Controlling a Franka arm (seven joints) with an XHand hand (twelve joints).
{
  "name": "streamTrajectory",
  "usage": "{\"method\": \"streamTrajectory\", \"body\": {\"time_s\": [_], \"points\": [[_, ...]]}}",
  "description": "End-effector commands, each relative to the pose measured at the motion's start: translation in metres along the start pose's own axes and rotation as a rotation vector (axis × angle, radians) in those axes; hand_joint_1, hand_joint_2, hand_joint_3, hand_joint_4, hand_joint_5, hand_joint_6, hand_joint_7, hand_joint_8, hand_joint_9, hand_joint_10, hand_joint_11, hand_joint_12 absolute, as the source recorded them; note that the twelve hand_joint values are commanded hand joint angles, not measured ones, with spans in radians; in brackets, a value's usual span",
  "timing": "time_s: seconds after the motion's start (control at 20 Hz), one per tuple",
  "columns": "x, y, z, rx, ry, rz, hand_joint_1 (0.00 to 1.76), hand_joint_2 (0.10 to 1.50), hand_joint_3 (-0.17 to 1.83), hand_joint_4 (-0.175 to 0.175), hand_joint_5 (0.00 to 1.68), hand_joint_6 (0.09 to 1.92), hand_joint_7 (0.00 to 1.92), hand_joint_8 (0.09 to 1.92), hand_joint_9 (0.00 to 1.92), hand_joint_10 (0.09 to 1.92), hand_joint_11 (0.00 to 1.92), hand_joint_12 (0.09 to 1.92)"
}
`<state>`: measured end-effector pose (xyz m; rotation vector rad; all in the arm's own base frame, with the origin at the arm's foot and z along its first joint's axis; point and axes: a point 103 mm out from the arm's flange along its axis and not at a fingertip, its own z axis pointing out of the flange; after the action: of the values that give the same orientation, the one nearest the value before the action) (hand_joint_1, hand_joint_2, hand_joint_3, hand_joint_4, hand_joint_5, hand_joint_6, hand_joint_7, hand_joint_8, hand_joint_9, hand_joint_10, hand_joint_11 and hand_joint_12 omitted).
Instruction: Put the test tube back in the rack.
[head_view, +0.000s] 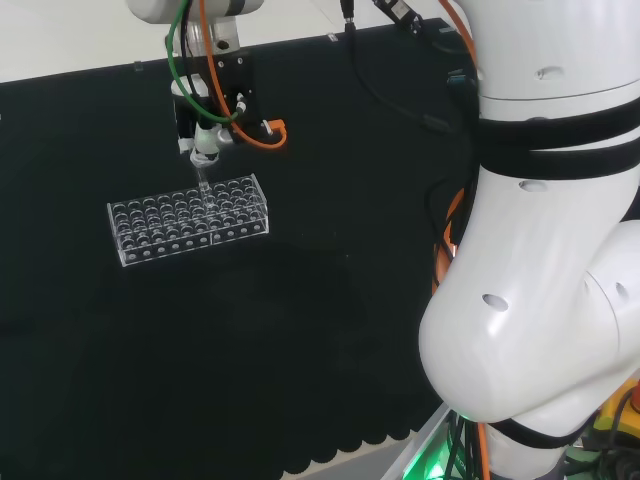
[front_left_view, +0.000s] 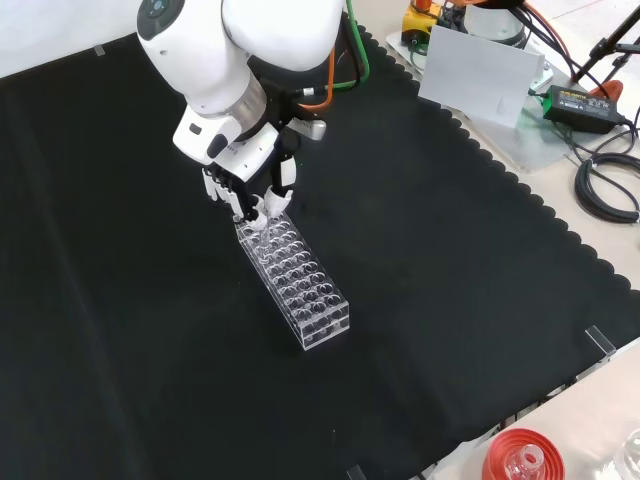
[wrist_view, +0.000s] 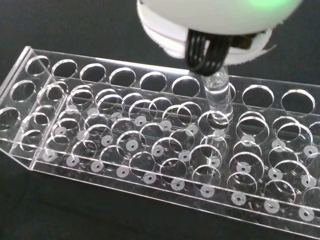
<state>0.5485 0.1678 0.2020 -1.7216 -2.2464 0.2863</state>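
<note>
Your hand (front_left_view: 252, 195) sits over the far end of the rack (front_left_view: 295, 284) in the front view, at about 11 o'clock from the rack's middle, with its fingers (front_left_view: 272, 205) curled down and pinching the tube (wrist_view: 217, 97). In the head view the hand (head_view: 205, 140) hangs at 12 o'clock above the rack (head_view: 188, 219), and the tube (head_view: 203, 185) drops straight from it to the rack's back rows. From the wrist you see the tube upright, its lower end in or right at a hole in the rack's (wrist_view: 150, 150) top plate; you cannot tell how deep it sits. The rack lies flat on the black cloth (front_left_view: 450, 280).
</note>
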Motion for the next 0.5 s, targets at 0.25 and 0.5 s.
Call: {"method": "streamTrajectory", "body": {"time_s": [0.25,0.5], "points": [[0.0004,0.0008,0.0104,0.018,0.002,-0.002,1.44,0.58,0.67,-0.175,1.37,0.45,1.54,0.31,1.32,0.53,1.08,1.09],[0.0022,0.0019,0.0130,0.026,0.003,-0.007,1.44,0.59,0.66,-0.175,1.38,0.41,1.54,0.32,1.31,0.54,1.09,1.08]]}}
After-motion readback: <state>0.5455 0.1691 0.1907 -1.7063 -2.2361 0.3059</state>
